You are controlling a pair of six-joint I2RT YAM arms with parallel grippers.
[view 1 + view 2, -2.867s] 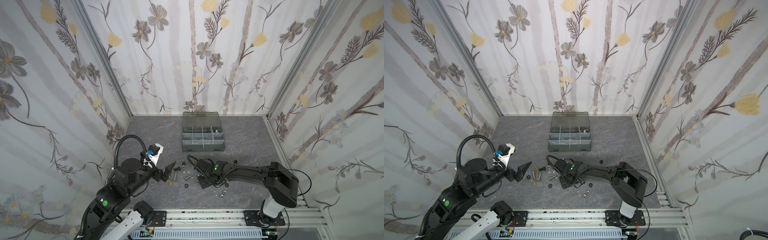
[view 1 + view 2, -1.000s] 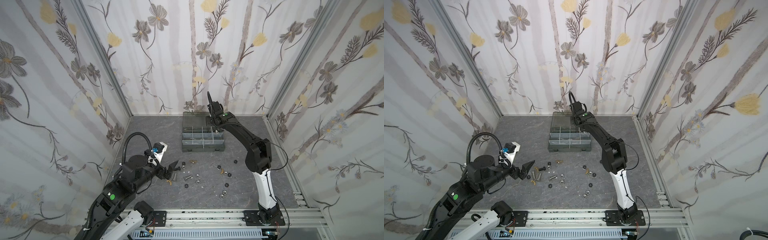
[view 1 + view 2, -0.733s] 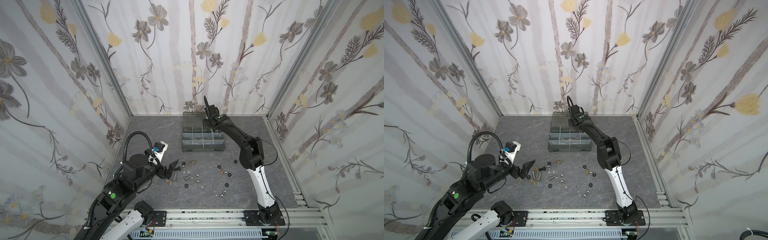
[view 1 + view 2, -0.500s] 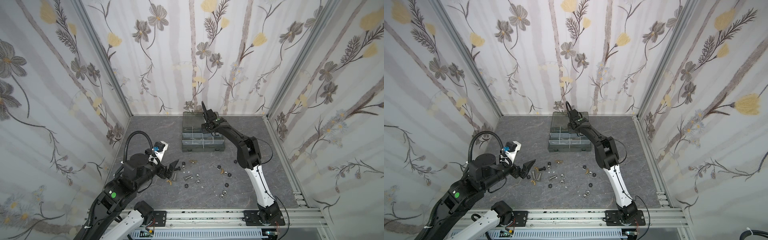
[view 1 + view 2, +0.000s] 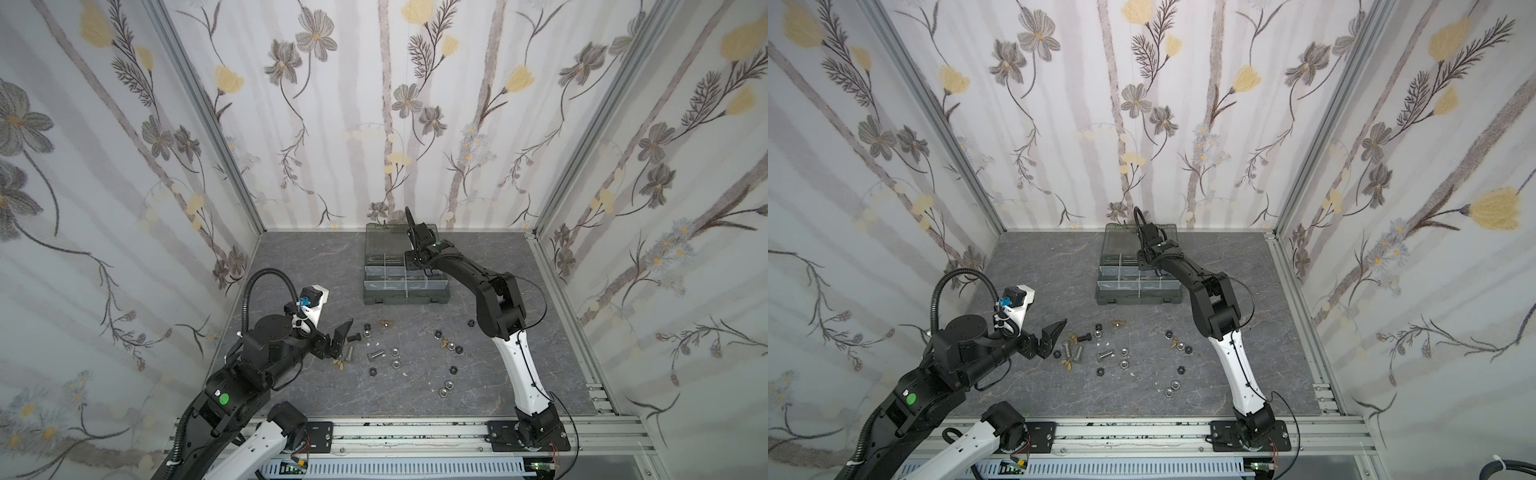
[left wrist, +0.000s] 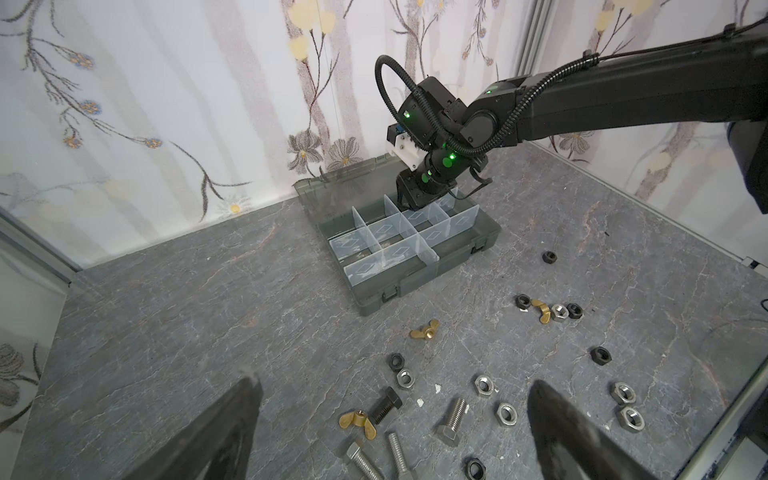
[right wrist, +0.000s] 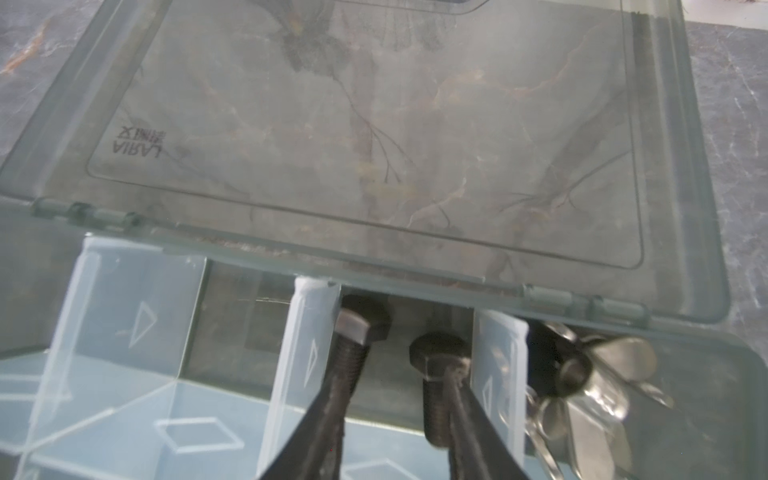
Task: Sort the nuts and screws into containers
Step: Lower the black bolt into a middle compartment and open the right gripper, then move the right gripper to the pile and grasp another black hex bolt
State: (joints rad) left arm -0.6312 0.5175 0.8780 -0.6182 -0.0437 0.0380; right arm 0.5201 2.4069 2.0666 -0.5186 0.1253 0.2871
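While inside compartment [image 7: 419, 311], screws [image 7: 361, 328] between gripper [image 7: 395, 374] fingers [image 7: 320, 428]

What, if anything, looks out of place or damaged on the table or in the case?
Nothing looks damaged or spilled. The only oddity: a few tiny white specks on the table among the loose screws, matching none of the hardware.

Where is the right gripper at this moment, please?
In the right wrist view, the right gripper sits in an organiser case compartment beside the lid hinge, with two black bolts alongside.
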